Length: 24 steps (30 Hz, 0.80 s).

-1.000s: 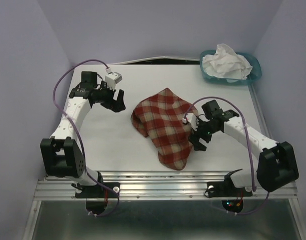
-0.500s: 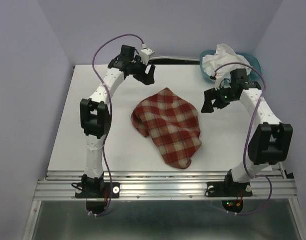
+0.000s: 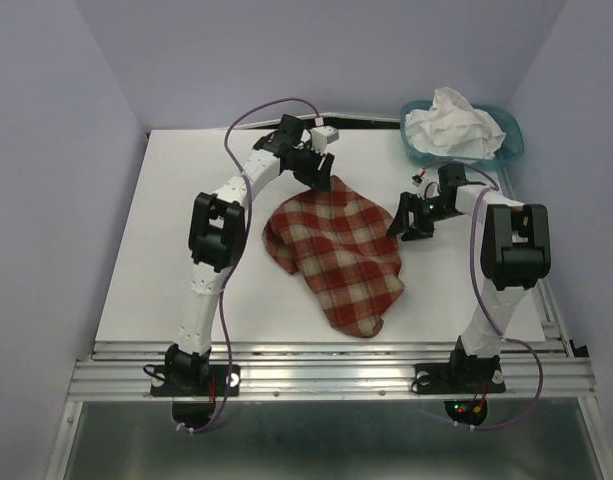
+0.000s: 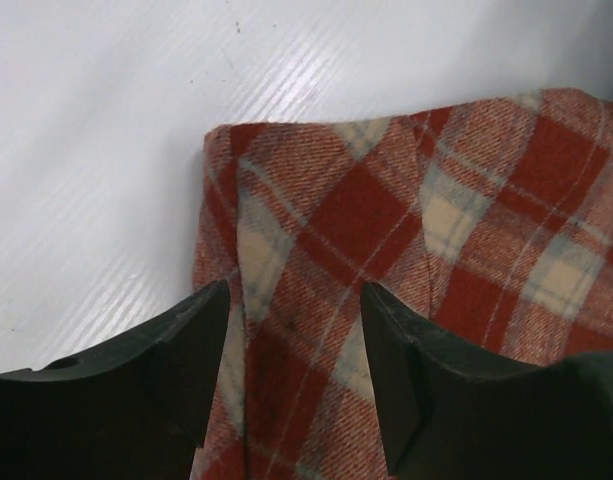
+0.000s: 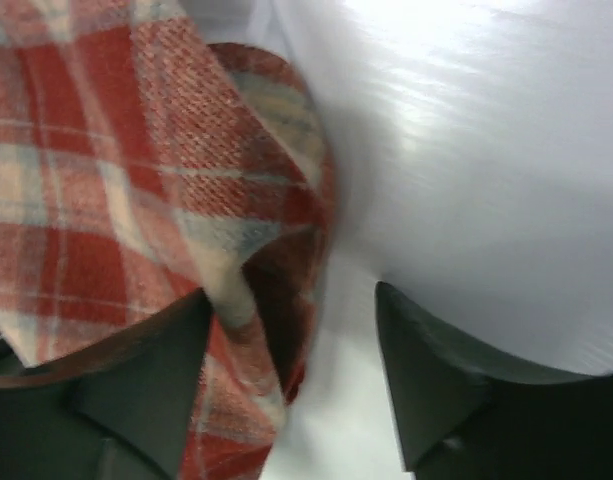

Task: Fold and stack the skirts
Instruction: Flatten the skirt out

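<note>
**Item 1. Plaid skirt** [image 3: 336, 255]. It lies mid-bench [image 3: 166, 230], not yet folded square. The shape is a rumpled wedge, broad at the far end and tapering toward the near edge, and its left side looks doubled over.

**Item 2. White skirt** [image 3: 454, 125]. It sits heaped in the teal basket [image 3: 513, 140] at the far right corner, well apart from the plaid one and not yet handled.

**Item 3. Left pincer** [image 4: 296, 300]. It is low over the plaid's far corner with its jaws apart. Flat cloth shows in the gap, and nothing is clamped.

**Item 4. Right pincer** [image 5: 291, 300]. It is at the plaid's right edge, also with jaws apart. One finger is over the cloth and the other over bare bench, with a raised lip of fabric between them (the view is blurred, so contact is unclear).

**Hazards, as judged:**
- The left jaws may catch only the top layer of flat cloth, so the under-layer stays behind and the fold comes out skewed.
- On the right, the curled lip may slip out of a shallow bite.
- If one arm lifts sooner than the other, the skirt twists rather than folds.
- The smooth bench may let the whole piece slide.
</note>
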Motion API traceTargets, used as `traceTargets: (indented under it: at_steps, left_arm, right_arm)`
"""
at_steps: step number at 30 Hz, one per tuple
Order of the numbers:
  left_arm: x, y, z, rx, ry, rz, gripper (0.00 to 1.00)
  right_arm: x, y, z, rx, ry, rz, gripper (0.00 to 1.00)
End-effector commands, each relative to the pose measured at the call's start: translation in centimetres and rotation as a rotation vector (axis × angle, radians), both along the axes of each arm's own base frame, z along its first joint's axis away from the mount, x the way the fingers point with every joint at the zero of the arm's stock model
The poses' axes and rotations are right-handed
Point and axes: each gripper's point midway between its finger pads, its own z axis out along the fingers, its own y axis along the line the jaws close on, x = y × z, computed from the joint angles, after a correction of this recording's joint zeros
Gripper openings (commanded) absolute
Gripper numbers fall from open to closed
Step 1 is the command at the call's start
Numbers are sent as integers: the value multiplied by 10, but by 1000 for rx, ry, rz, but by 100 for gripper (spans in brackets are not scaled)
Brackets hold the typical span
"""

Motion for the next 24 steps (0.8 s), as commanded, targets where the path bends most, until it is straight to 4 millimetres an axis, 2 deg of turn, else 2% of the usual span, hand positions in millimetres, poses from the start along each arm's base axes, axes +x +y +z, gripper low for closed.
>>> traceTargets:
  at_steps: [1, 2, 3, 4, 5, 6, 7, 8, 9, 12, 13, 15, 16, 17, 18, 19, 20, 21, 22, 23, 24]
  left_arm:
    - [1, -7, 10, -53, -4, -8, 57]
    - [0, -8, 8, -53, 2, -9, 52]
    - [1, -8, 9, -57, -2, -9, 41]
    - [2, -7, 10, -52, -12, -10, 34]
    - [4, -6, 14, -48, -27, -5, 16]
    - [8, -3, 17, -35, -47, 9, 4]
    - [12, 0, 26, -33, -68, 21, 0]
    - [15, 3, 36, -36, -94, 24, 0]
    - [17, 6, 41, -31, -105, 27, 0]
    - [26, 20, 71, -44, -169, 55, 0]
    - [27, 25, 90, -56, -201, 65, 0]
    - [31, 39, 103, -69, -228, 87, 0]
    - [28, 45, 124, -88, -260, 94, 0]
    - [28, 57, 126, -99, -258, 109, 0]
    - [25, 63, 132, -112, -265, 112, 0]
    - [18, 71, 155, -137, -293, 123, 0]
    - [15, 85, 151, -156, -275, 133, 0]
    - [11, 92, 156, -169, -278, 141, 2]
    - [1, 100, 177, -183, -312, 148, 3]
    - [-6, 107, 167, -168, -297, 158, 7]
    - [-14, 117, 184, -161, -338, 167, 8]
  right_arm:
    - [21, 12, 1, 85, -27, -48, 59]
    - [23, 17, -3, 88, -25, -36, 54]
    - [33, 21, 4, 87, -56, -25, 41]
    - [40, 21, 8, 86, -73, -25, 35]
    - [47, 21, 13, 84, -94, -26, 30]
    - [55, 21, 20, 84, -116, -27, 26]
    - [72, 19, 39, 77, -178, -28, 14]
    - [80, 19, 48, 72, -208, -27, 9]
    - [95, 18, 69, 65, -265, -23, 2]
    - [110, 16, 99, 46, -340, -4, 1]
    - [121, 14, 121, 32, -414, 14, 1]
    - [121, 24, 141, 15, -464, 62, 1]
    - [117, 39, 155, -24, -554, 160, 1]
    - [108, 51, 167, -38, -587, 218, 1]
    - [99, 62, 171, -74, -655, 328, 1]
    - [88, 74, 172, -111, -687, 399, 1]
    - [51, 109, 170, -132, -699, 534, 1]
    - [32, 122, 163, -171, -720, 621, 1]
    - [18, 127, 151, -279, -770, 726, 1]
    - [-31, 150, 129, -303, -780, 864, 1]
    - [-50, 155, 117, -358, -830, 972, 1]
